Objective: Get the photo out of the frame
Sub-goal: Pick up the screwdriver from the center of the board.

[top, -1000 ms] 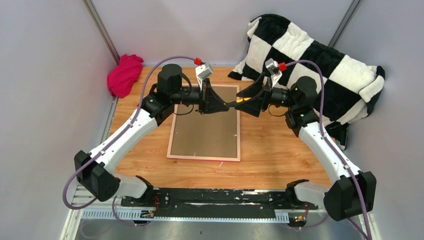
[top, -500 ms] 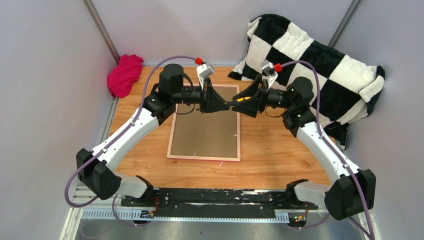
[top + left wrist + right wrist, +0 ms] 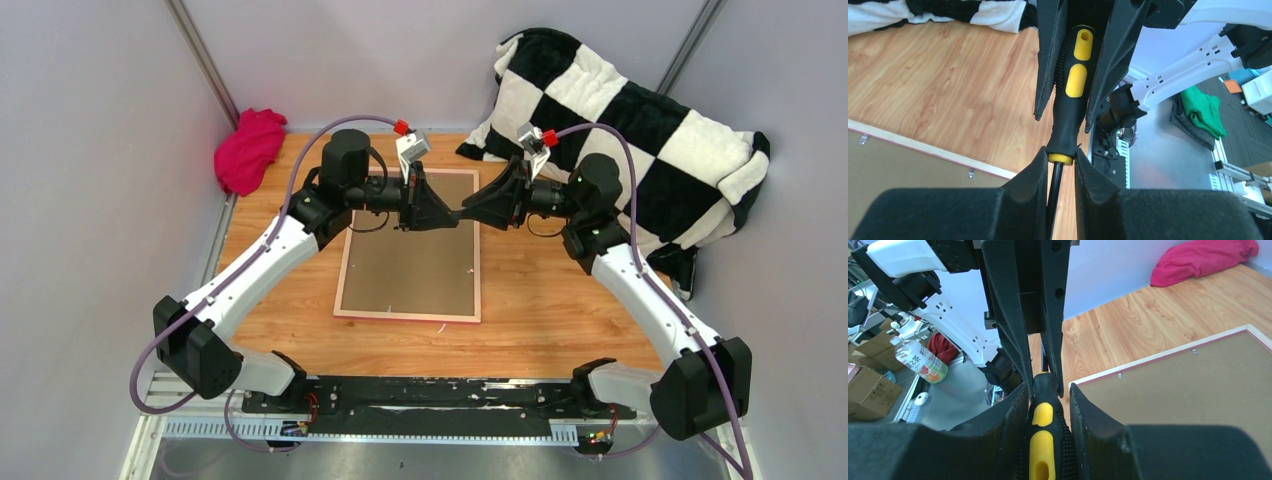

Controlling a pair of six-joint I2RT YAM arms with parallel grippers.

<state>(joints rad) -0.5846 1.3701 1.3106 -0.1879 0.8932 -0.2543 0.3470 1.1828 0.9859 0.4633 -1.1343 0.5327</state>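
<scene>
The frame point(image 3: 408, 316), pink-edged, lies face down on the wooden table with its brown back board up, so the photo is hidden. Above its far right corner both grippers meet tip to tip around a black and yellow screwdriver point(image 3: 1074, 100). My left gripper point(image 3: 450, 213) is shut on the screwdriver's shaft just below the yellow collar point(image 3: 1060, 159). My right gripper point(image 3: 472, 208) is closing round the screwdriver's handle point(image 3: 1042, 435). The frame's pale border point(image 3: 1158, 354) shows in the right wrist view and, as the border point(image 3: 923, 146), in the left wrist view.
A black and white checkered blanket point(image 3: 620, 120) is heaped at the back right, reaching onto the table. A magenta cloth point(image 3: 248, 150) lies at the back left corner. Small metal clips point(image 3: 1194, 351) sit along the frame's back edge.
My right gripper has slid left over the screwdriver's handle and is closing on it; the yellow of the handle no longer shows from above. The left gripper has kept its hold.
</scene>
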